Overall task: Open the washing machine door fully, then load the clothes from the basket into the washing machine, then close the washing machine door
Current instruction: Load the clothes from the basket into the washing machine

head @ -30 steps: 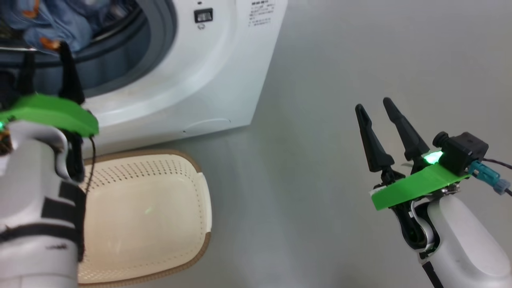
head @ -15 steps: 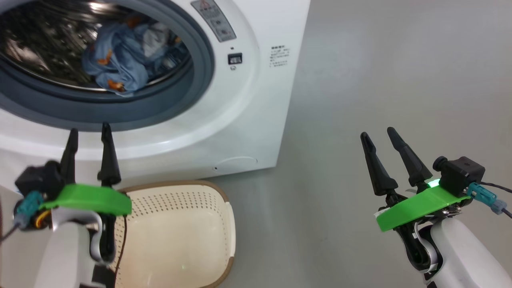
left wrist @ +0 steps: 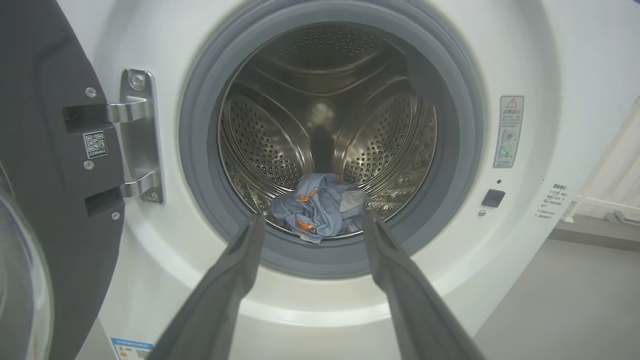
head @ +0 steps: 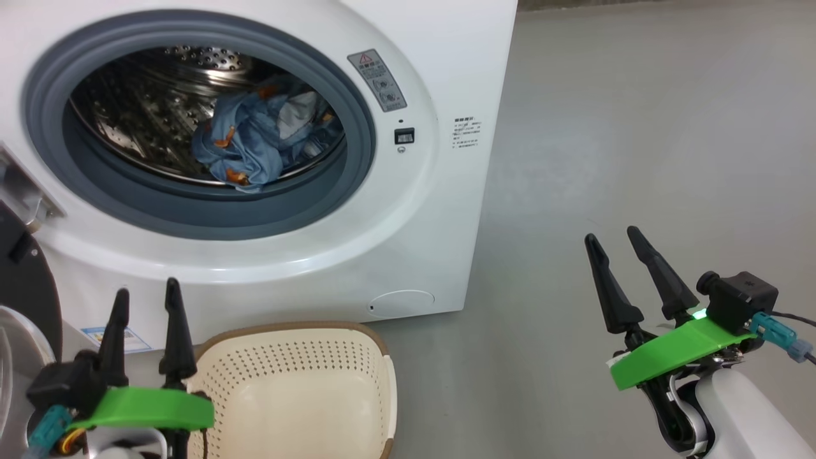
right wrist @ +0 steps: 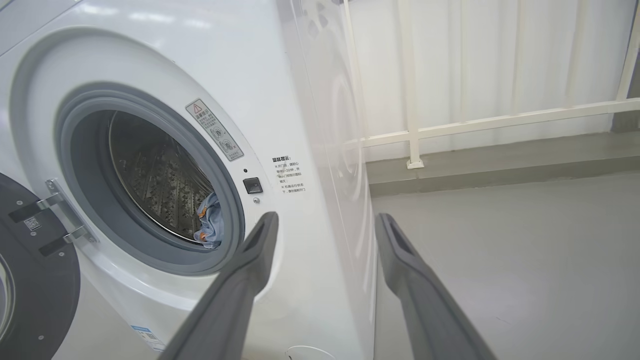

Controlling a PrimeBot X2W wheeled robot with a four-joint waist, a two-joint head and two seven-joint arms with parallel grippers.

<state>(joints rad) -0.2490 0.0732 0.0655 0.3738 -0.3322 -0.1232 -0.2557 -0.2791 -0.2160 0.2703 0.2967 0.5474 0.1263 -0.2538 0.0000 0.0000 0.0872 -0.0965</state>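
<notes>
The white washing machine (head: 440, 210) stands with its door (head: 25, 293) swung open to the left, hinged on a metal bracket (left wrist: 137, 135). Light blue clothes (head: 261, 143) lie bunched at the bottom of the steel drum (left wrist: 320, 215) (right wrist: 210, 227). The cream basket (head: 299, 395) sits on the floor in front of the machine, with nothing in the part I see. My left gripper (head: 146, 290) is open, in front of the machine at the height of the drum opening, above the basket's left rim. My right gripper (head: 615, 233) is open over the bare floor to the right, holding nothing.
Grey floor (head: 637, 127) stretches to the right of the machine. A white railing and pale wall (right wrist: 475, 120) stand behind it. The open door (left wrist: 45, 200) takes up the space on the left.
The head camera has tilted up, so the drum opening now shows whole. My left gripper has drawn back and up, above the basket's left rim. The right gripper has risen a little.
</notes>
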